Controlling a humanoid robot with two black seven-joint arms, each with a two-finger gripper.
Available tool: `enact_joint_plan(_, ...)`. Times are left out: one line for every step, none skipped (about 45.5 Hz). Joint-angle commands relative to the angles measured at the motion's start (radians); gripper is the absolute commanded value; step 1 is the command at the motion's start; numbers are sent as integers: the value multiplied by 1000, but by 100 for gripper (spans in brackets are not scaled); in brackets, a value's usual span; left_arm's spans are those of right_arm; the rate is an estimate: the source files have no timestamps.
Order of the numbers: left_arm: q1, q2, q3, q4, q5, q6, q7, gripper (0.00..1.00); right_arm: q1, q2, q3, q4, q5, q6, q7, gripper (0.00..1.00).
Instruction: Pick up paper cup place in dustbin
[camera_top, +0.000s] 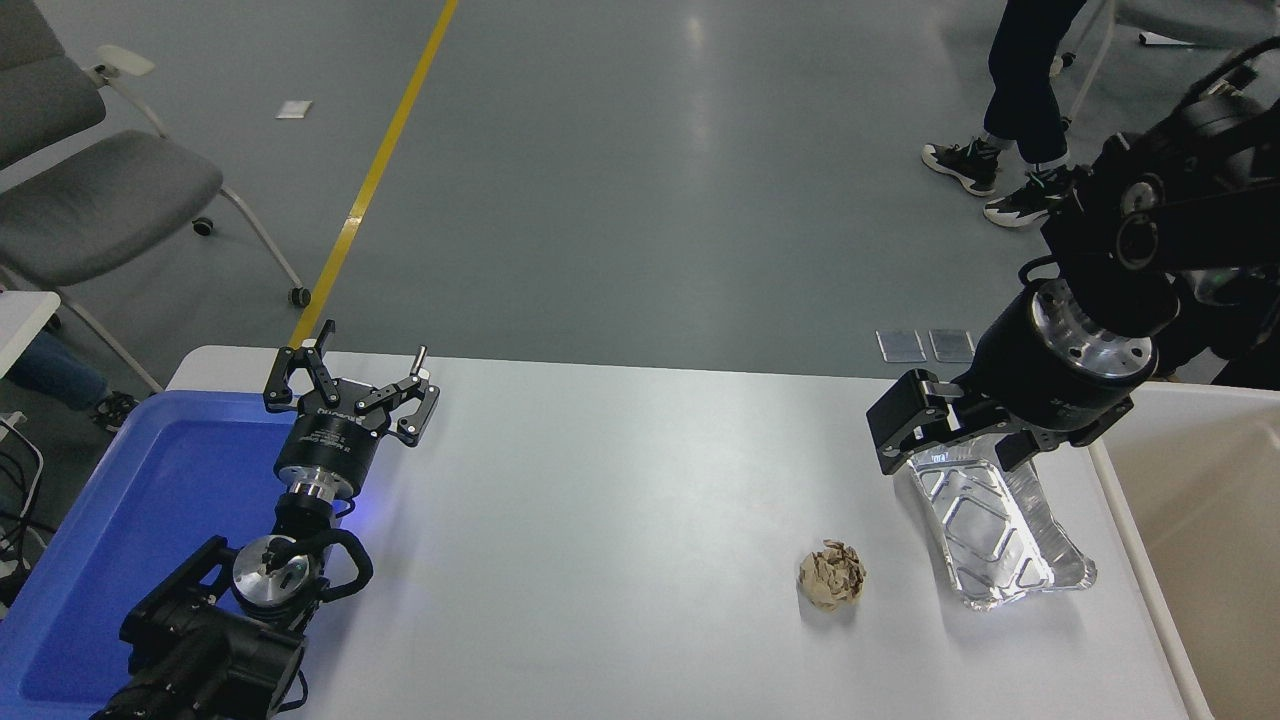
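Observation:
No paper cup shows in this view; it is hidden or out of view. The beige dustbin (1215, 520) stands at the table's right edge, partly cut off by the picture's edge. My right gripper (955, 448) comes in from the right and hangs high above the table, in front of the far end in view of the silver foil tray (1000, 545), just left of the dustbin's rim. Its fingers stand apart with nothing seen between them. My left gripper (350, 375) is parked at the lower left, open and empty, by the blue tray.
A crumpled brown paper ball (831, 576) lies left of the foil tray. A shallow blue tray (130, 520) fills the table's left end. A person's legs (1020, 90) stand on the floor at the top right. A grey chair (90, 190) is at the far left.

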Motion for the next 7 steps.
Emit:
enact_joint_plan(0,0,-2,0,0,0,-1,99,2,-15,-7,8,31,5,0,100)
enact_joint_plan(0,0,0,0,0,1,-1,99,2,-15,-7,9,32,5,0,100)
enact_joint_plan(0,0,0,0,0,0,-1,99,2,-15,-7,9,32,5,0,100)
enact_joint_plan(0,2,0,0,0,1,1,99,2,-15,-7,9,32,5,0,100)
enact_joint_plan(0,0,0,0,0,0,1,99,2,-15,-7,9,32,7,0,100)
enact_joint_plan(0,0,0,0,0,1,-1,99,2,-15,-7,9,31,7,0,100)
enact_joint_plan(0,0,0,0,0,0,1,99,2,-15,-8,9,31,8,0,100)
